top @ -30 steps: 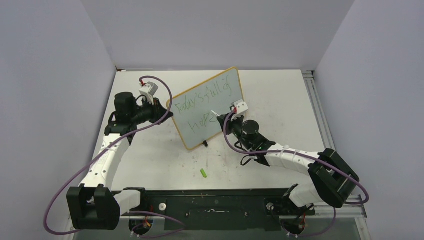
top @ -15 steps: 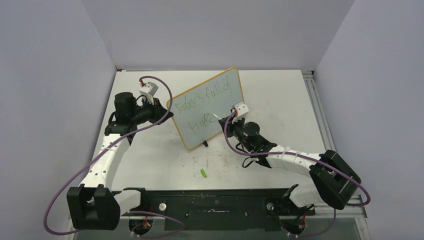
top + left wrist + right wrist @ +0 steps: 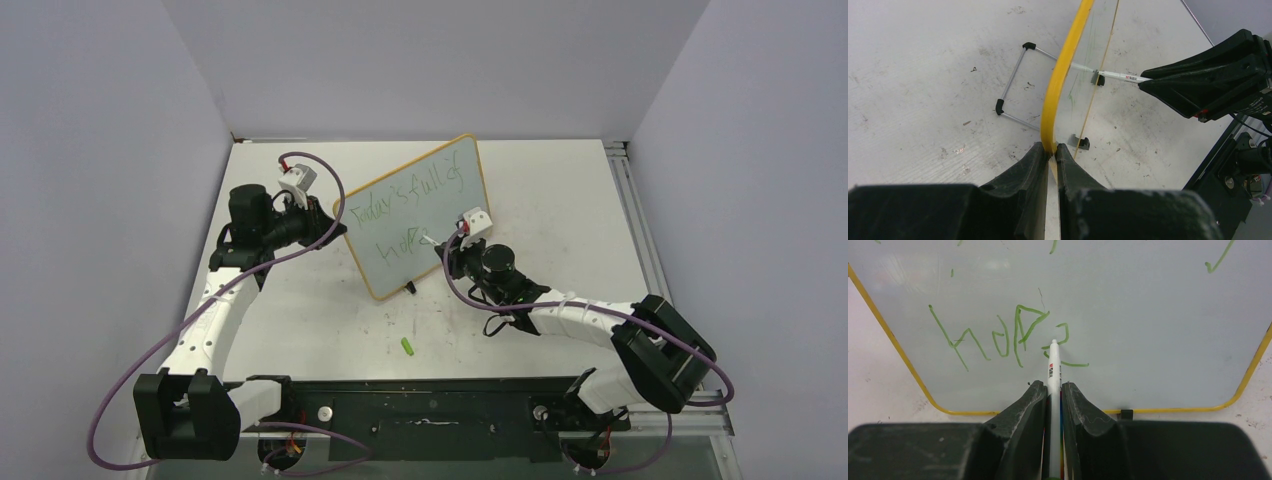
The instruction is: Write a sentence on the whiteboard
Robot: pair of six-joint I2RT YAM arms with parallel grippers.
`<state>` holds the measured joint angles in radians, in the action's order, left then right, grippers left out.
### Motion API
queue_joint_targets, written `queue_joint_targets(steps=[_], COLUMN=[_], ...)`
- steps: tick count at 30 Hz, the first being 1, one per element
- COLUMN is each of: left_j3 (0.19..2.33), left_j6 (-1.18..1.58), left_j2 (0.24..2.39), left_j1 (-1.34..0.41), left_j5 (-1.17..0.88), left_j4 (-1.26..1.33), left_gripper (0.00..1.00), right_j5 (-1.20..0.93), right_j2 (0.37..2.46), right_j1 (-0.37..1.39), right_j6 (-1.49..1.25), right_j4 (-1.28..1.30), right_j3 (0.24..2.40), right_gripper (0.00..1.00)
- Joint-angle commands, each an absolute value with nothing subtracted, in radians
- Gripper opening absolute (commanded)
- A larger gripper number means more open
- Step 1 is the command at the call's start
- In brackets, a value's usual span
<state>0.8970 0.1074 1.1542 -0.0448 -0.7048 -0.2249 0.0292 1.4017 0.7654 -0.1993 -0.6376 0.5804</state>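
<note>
Whiteboard [image 3: 430, 205]: stands tilted on its feet mid-table, its written face toward the right arm and one edge toward the left arm.
Sentence [image 3: 404, 196]: green, in two lines; the last letter of the lower word looks unfinished.
Left gripper [image 3: 1050, 148]: pinches the yellow frame [image 3: 1063, 75] at the board's edge, apparently steadying it.
Right gripper [image 3: 1052, 386]: clamped on the marker [image 3: 1053, 365], whose shaft runs straight out between the fingers.
Key relation: the board face lies directly ahead of the right gripper. The marker's long axis points into it, and the tip meets that last letter.
Next move: likely short strokes across the face, keeping the tip pressed.
</note>
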Motion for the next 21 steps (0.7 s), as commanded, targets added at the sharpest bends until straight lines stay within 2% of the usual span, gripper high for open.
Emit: queue_joint_targets(steps=[1,21], left_j3=[0.905,0.905], left_j6=[0.098,0.098], left_j2=[1.162,1.164], left_j1=[-0.063,-0.063], left_j5=[-0.729,-0.728], left_j4=[-0.272,-0.272], left_gripper=[0.0,0.0], right_j5=[0.008,-0.01], right_j2=[1.409,1.431], right_j1=[0.764,0.781], right_j6=[-0.198,-0.184], right_j4=[-0.67,-0.641], right_j3=[0.591,0.601], right_gripper=[0.05,0.05])
